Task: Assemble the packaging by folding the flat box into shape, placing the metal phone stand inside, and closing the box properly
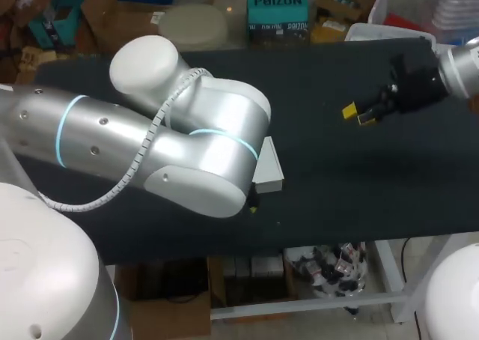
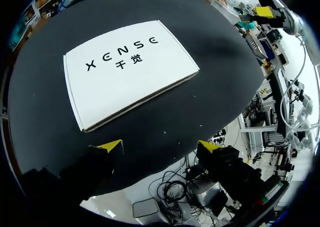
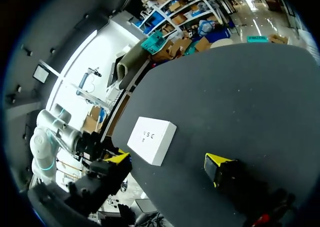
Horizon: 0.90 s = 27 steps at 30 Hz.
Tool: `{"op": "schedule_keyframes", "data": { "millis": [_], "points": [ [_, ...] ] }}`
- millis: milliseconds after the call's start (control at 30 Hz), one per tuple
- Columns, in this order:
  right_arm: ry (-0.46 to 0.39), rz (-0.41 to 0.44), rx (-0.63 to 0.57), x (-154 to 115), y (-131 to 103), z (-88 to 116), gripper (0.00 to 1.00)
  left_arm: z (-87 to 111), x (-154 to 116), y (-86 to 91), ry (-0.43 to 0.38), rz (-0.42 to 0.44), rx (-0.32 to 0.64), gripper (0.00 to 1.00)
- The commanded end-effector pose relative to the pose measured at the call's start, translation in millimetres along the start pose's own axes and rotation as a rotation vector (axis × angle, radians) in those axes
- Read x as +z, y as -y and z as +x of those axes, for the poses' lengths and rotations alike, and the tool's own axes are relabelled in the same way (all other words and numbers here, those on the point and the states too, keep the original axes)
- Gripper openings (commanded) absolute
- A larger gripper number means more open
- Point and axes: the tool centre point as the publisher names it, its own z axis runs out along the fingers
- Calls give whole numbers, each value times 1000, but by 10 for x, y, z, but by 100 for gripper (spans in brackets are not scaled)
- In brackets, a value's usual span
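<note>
A white box (image 2: 130, 72) with dark print on its lid lies flat and closed on the black table, just ahead of my left gripper (image 2: 160, 147), whose fingers stand open with nothing between them. In the head view my left arm covers most of the box (image 1: 269, 166), and only one yellow tip of the left gripper (image 1: 254, 207) shows near the front edge. My right gripper (image 1: 358, 115) hovers open and empty over the table's far right, well away from the box (image 3: 151, 139). No metal phone stand shows in any view.
The black table (image 1: 337, 198) carries nothing else that I can see. Its front edge runs close under my left gripper. My left arm's elbow (image 1: 217, 160) bulks over the table's middle. In the left wrist view my right gripper (image 2: 265, 13) shows far off.
</note>
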Motion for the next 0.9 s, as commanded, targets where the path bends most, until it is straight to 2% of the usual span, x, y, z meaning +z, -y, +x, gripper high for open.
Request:
{"op": "schedule_keyframes", "data": {
  "millis": [33,233,267,333,400,467,700,767,900],
  "points": [
    [-30,23,0,-6,-57,-45,100,132,110,6,126,11,-40,100],
    [-30,23,0,-6,-57,-45,100,132,110,6,126,11,-40,100],
    [-30,23,0,-6,-57,-45,100,150,142,33,154,11,-89,100],
    [-63,-11,-70,-17,-25,-65,100,188,192,35,166,19,-126,100],
    [-53,-31,-114,-19,-11,-99,100,196,234,42,195,36,-189,100],
    [-54,-41,-148,-17,-8,-144,100,181,260,67,188,39,-235,100],
    [-8,-94,-285,-44,21,-251,100,128,332,188,216,25,-295,100],
    [18,-123,-302,-63,30,-282,100,106,345,225,220,19,-311,100],
    [157,-177,-313,-59,34,-272,100,59,379,288,231,9,-335,100]
  ]
}}
